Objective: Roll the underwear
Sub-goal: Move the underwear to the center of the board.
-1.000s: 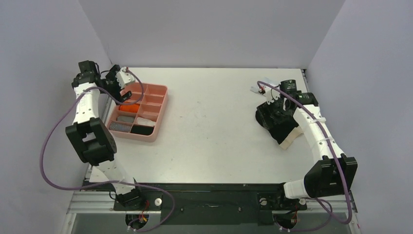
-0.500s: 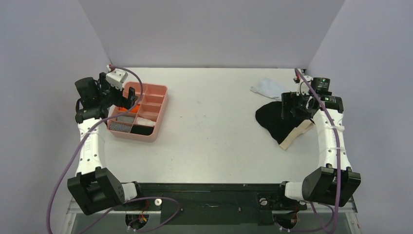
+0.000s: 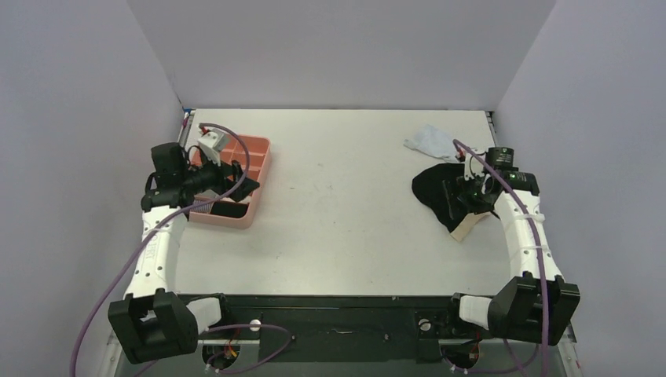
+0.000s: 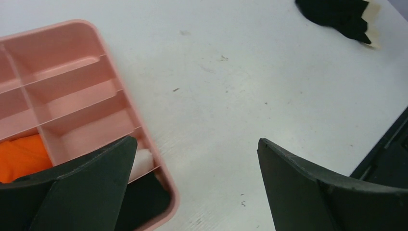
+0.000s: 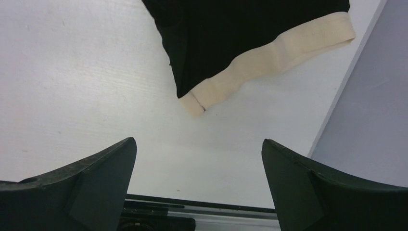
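A white surface [image 3: 345,196] fills the room's enclosure, with two white robot arms bolted at its near edge.

At the far left sits a pink compartment tray [image 3: 251,140], a sorting box with several small cells meant to take finished rolls. The left arm bends over its near right corner. The left pincer [image 4: 195,144] hangs above that corner with its jaws spread wide and nothing between them.

At the right, near the wall, the black underwear [image 3: 433,188] lies loose and rumpled on the surface, not yet rolled. It seems to be the next piece of work. The right pincer [image 5: 198,142] hovers just on the near side of it, jaws released and wide, empty, pointing down at bare surface.

Just beyond the black garment, at the far right, lies a small crumpled pale cloth [image 3: 430,141], apart from both arms.

The orange underwear [image 4: 21,156] is bunched inside a left cell of the tray, partly hidden behind the left pincer's finger, so it appears already stowed. I cannot tell how tightly it is rolled.

The beige waistband [image 5: 269,55] runs along the black garment's near right edge, lying flat with one end curling toward the right pincer, an easy edge to pinch.
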Tool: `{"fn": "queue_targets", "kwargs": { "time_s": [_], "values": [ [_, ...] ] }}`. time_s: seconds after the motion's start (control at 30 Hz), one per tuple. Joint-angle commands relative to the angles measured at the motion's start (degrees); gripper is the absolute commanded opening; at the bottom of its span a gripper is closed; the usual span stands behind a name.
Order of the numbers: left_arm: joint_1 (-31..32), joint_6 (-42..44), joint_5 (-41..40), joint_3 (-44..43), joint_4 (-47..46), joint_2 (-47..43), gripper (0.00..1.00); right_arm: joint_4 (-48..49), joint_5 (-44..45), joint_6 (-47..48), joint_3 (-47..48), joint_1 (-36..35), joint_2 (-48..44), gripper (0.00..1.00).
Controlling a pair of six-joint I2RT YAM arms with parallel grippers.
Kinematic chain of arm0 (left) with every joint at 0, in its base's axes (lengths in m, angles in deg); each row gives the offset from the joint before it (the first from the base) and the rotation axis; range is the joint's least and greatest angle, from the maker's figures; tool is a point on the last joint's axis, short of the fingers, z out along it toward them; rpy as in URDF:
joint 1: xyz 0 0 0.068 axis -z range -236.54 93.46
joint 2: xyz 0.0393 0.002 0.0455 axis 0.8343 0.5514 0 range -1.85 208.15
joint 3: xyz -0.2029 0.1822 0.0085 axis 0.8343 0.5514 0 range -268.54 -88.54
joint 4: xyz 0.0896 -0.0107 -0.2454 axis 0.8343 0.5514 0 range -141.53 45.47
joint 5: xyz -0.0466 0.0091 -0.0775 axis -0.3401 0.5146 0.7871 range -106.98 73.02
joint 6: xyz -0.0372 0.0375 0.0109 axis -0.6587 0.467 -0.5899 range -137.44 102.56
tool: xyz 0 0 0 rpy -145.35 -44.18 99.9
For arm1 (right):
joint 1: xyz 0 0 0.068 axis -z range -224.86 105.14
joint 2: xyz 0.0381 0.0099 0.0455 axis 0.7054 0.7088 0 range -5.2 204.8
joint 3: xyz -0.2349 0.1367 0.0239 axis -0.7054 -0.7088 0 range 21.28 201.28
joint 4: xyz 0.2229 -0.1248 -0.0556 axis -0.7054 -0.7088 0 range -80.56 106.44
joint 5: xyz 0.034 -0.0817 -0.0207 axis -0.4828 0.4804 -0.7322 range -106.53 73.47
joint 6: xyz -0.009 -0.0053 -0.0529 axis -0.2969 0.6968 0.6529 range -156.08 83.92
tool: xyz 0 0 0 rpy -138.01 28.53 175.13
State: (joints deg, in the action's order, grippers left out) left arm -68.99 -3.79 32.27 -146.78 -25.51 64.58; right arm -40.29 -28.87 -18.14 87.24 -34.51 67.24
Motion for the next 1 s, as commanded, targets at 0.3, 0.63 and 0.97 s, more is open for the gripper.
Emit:
{"fn": "queue_targets", "kwargs": {
  "time_s": [0.3, 0.63, 0.97],
  "values": [
    [24.35, -8.31, -17.99, 1.17, -9.98, 5.2, 0.97, 14.21, 24.23, 10.06, -17.29, -17.22, 0.52, 0.79],
    [27.33, -9.6, -20.34, 1.66, -13.4, 8.45, 0.97, 18.59, 24.66, 13.24, -18.63, -17.2, 9.33, 0.62],
    [28.88, -9.09, -22.3, 3.98, -15.23, 7.06, 0.97, 19.38, 23.28, 10.31, -17.27, -17.06, 10.34, 0.62]
  ]
}}
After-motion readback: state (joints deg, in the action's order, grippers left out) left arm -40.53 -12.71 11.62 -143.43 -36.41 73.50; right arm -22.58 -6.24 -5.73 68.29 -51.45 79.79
